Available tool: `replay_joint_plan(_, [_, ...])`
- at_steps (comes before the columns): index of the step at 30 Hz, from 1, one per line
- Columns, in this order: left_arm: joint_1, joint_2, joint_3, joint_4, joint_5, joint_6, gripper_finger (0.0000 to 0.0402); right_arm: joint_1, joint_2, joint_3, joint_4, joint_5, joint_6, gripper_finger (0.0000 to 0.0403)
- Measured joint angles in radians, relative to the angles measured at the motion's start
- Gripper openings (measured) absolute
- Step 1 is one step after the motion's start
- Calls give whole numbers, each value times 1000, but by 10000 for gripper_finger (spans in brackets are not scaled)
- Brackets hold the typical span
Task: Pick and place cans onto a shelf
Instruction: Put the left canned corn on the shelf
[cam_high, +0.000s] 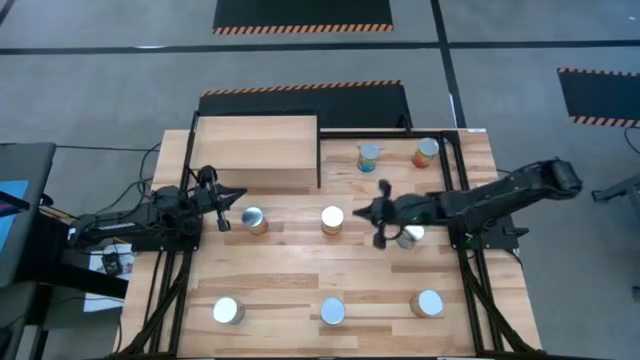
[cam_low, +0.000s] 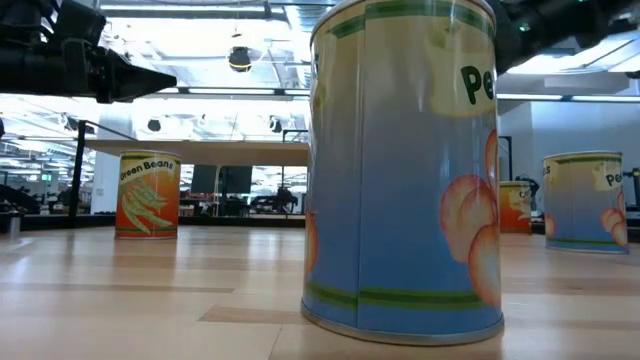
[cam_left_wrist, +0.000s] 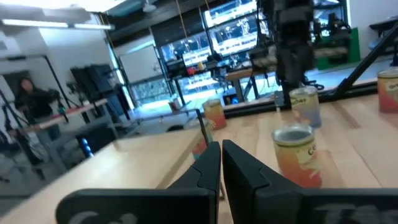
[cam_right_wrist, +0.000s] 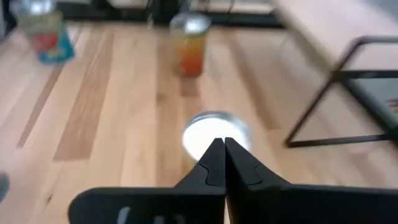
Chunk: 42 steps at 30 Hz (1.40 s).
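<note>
Plank tabletop (cam_high: 280, 270): your shelf (cam_high: 255, 150) sits back-left, bare; cans scattered. Left gripper (cam_high: 222, 207) pinched closed beside an orange can (cam_high: 254, 221). Right gripper (cam_high: 381, 215) closed, empty, between centre can (cam_high: 332, 220) and another can (cam_high: 409, 236).

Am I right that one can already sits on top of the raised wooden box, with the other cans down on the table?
Not quite. The high view shows the shelf with nothing on its top. All eight cans, like the middle one, stand on the table.
</note>
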Motion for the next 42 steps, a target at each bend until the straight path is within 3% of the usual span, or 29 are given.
replay_joint_plan(9, [0, 0, 0, -2, 0, 1, 9, 38, 265, 275, -262, -13, 19, 39])
replay_joint_plan(16, [0, 0, 0, -3, -2, 8, 9, 34, 385, 441, -479, -2, 11, 88])
replay_joint_plan(22, [0, 0, 0, -3, -2, 7, 9, 18, 460, 508, -519, 21, -61, 131])
replay_joint_plan(27, [0, 0, 0, -11, -3, -8, 9, 6, 503, 548, -535, 36, -135, 145])
replay_joint_plan(32, [0, 0, 0, -25, -3, -16, 9, -4, 544, 571, -550, 36, -173, 120])
replay_joint_plan(42, [0, 0, 0, -27, -3, -34, 9, -21, 544, 594, -588, -19, -195, 11])
